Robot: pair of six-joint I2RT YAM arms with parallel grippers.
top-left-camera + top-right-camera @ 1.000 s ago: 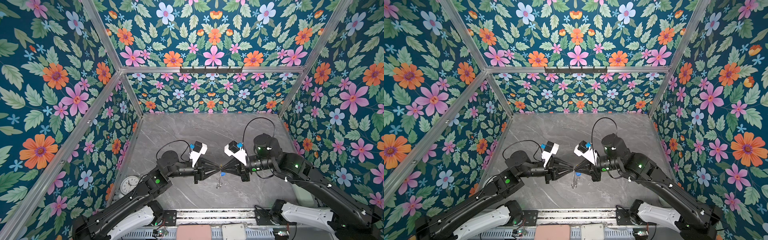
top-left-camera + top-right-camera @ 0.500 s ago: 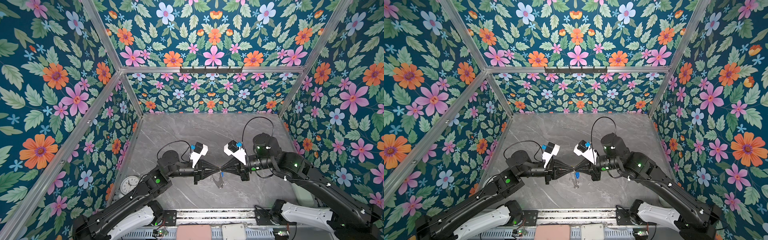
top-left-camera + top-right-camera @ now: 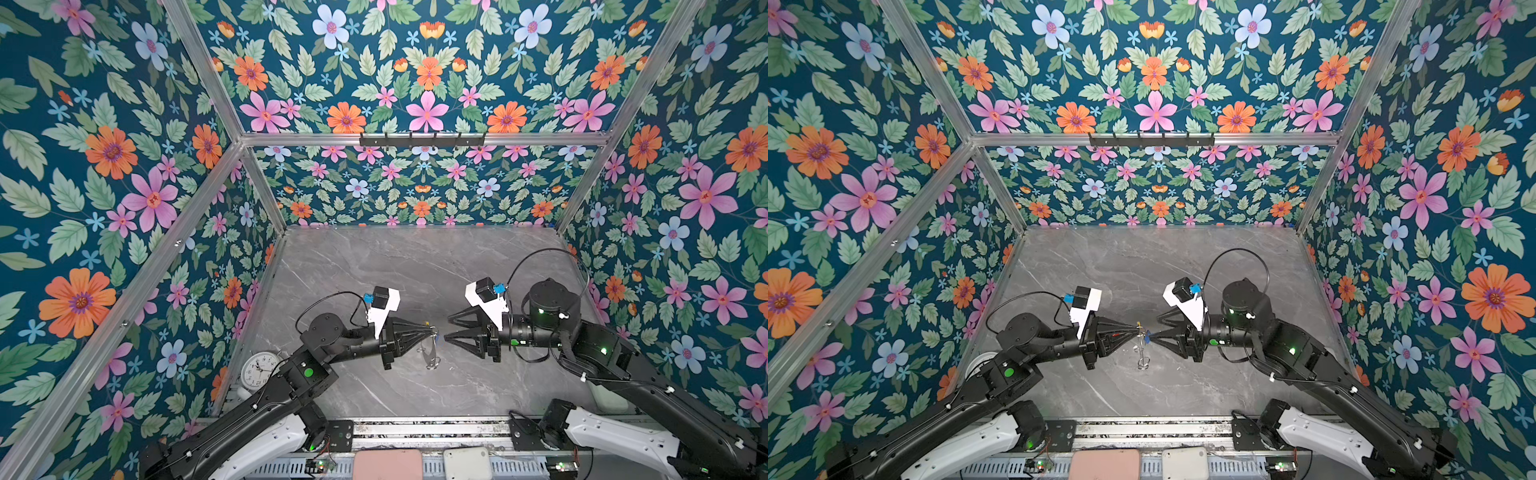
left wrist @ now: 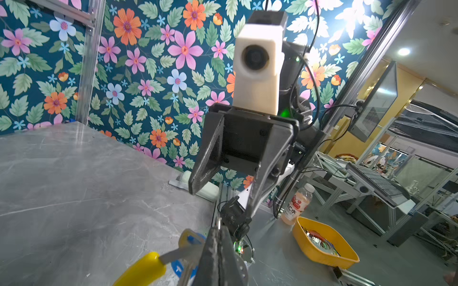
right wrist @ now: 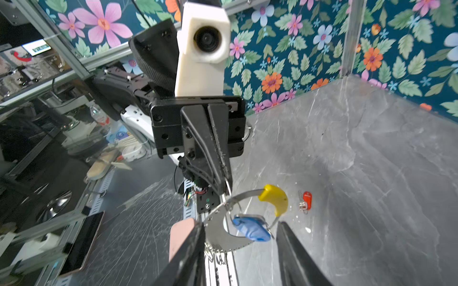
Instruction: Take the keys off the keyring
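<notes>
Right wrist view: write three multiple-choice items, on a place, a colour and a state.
1. The plastic arc on the large grey metal keyring is: A green; B yellow; C white.
2. The small red-tagged key lies: A on the grey marble table; B on the ring; C in a pincer.
3. The right pincer is: A open; B shut empty; C shut on the ring.
Key: 1 B, the arc shows bright yellow; 2 A, it rests alone on the marble; 3 A, its fingers stand apart.
</notes>
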